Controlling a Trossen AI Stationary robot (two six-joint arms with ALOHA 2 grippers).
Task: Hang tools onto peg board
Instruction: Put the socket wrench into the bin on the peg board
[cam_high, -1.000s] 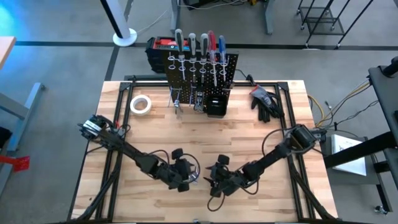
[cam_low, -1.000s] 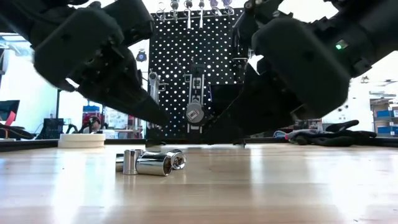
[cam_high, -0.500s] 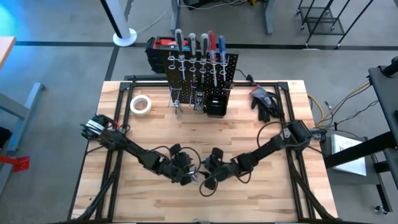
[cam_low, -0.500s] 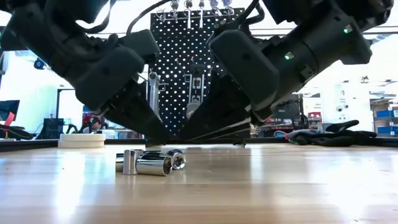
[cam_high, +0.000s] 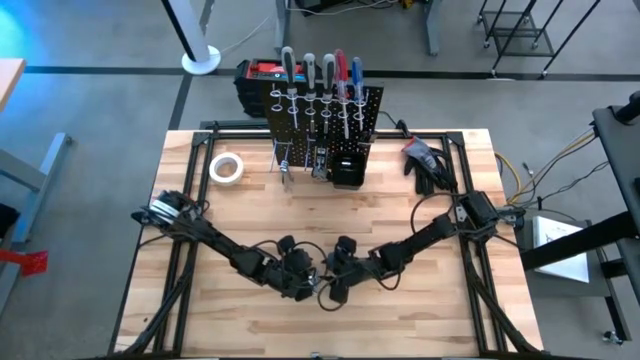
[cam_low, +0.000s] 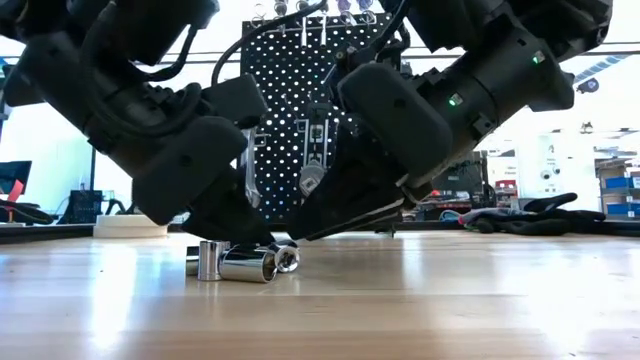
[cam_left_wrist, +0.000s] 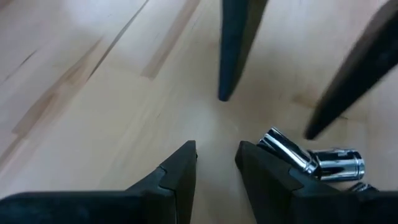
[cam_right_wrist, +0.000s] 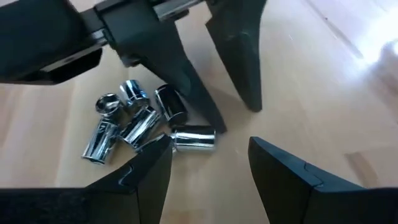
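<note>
Several shiny metal sockets (cam_right_wrist: 134, 121) lie on their sides in a heap on the wooden table near its front middle; they also show in the low view (cam_low: 240, 262) and the left wrist view (cam_left_wrist: 311, 162). My left gripper (cam_left_wrist: 216, 155) is open, low over the table just left of the heap (cam_high: 303, 283). My right gripper (cam_right_wrist: 208, 149) is open, low just right of the heap (cam_high: 332, 288). Both point down at a slant toward each other. The black peg board (cam_high: 325, 115) stands at the far edge with screwdrivers (cam_high: 320, 72) in its rings and wrenches (cam_high: 287, 165) hanging. My left gripper has one fingertip (cam_right_wrist: 214, 124) right beside the nearest socket (cam_right_wrist: 194, 138); whether it touches cannot be told. My right gripper has one fingertip (cam_right_wrist: 163, 146) close by that same socket; whether it touches cannot be told.
A white tape roll (cam_high: 226, 167) lies at the far left, black gloves (cam_high: 428, 165) at the far right. A black-and-red case (cam_high: 258, 78) stands behind the peg board. A small black bin (cam_high: 347, 172) hangs at the board's foot. Bare wood lies between heap and board.
Both grippers have come down and toward each other: the left toward the table's right, the right toward the table's left, closing on the sockets from both sides. The sockets have stayed where they were.
</note>
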